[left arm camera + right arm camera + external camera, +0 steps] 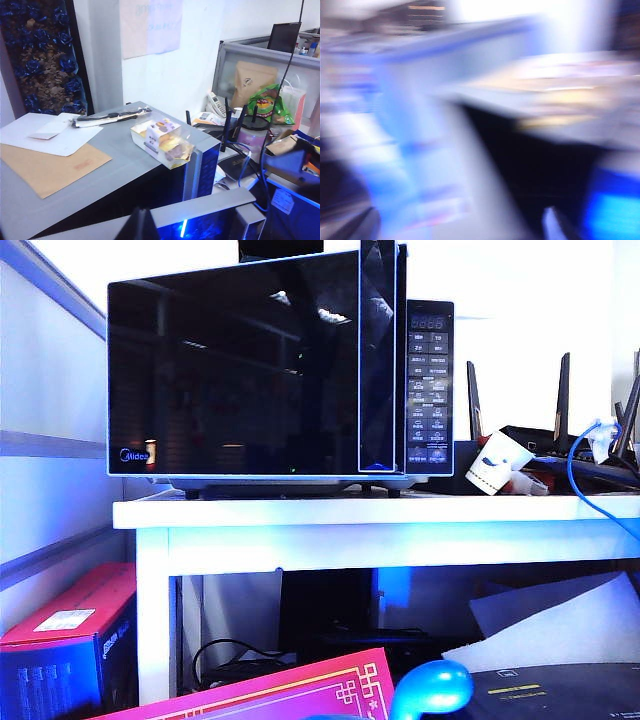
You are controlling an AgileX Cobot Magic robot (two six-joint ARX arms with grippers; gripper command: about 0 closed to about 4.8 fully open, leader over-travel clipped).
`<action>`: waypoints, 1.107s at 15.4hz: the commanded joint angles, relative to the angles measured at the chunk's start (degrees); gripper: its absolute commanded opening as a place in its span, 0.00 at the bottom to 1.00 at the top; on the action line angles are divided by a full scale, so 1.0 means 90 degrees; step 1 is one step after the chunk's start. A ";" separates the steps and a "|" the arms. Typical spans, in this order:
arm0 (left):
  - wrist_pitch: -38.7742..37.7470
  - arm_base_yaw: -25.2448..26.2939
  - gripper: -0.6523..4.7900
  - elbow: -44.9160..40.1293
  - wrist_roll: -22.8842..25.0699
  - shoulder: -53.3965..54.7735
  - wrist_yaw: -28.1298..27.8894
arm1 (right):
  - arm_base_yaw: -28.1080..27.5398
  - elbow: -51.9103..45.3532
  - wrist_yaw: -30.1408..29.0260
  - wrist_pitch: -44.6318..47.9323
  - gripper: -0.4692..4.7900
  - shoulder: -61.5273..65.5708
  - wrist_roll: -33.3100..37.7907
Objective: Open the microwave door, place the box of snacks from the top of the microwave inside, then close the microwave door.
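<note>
Blurred right pincer (460, 227) wide apart; left pincer (142, 225) barely visible, state unclear.

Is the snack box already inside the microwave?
No, the snack box sits on top of the microwave, near the corner above the button panel, as the left wrist view shows.

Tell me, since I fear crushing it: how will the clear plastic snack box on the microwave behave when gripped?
The small clear plastic box of yellow snack packets looks thin-walled, so probably light and easily squeezed. Its glossy sides may be slippery.
</note>
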 commanded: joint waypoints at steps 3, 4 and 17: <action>0.0002 -0.0005 0.11 0.0024 0.0015 -0.0022 0.0034 | 0.0177 0.0022 0.2900 0.0245 0.76 0.0823 -0.0505; -0.0027 -0.0005 0.11 0.0024 0.0017 -0.0022 0.0032 | 0.0197 0.0022 0.2902 0.0342 0.76 0.1044 -0.0505; -0.0027 -0.0007 0.11 0.0022 0.0024 -0.0022 0.0151 | 0.0556 0.0202 0.0389 0.0299 0.76 0.1394 -0.0505</action>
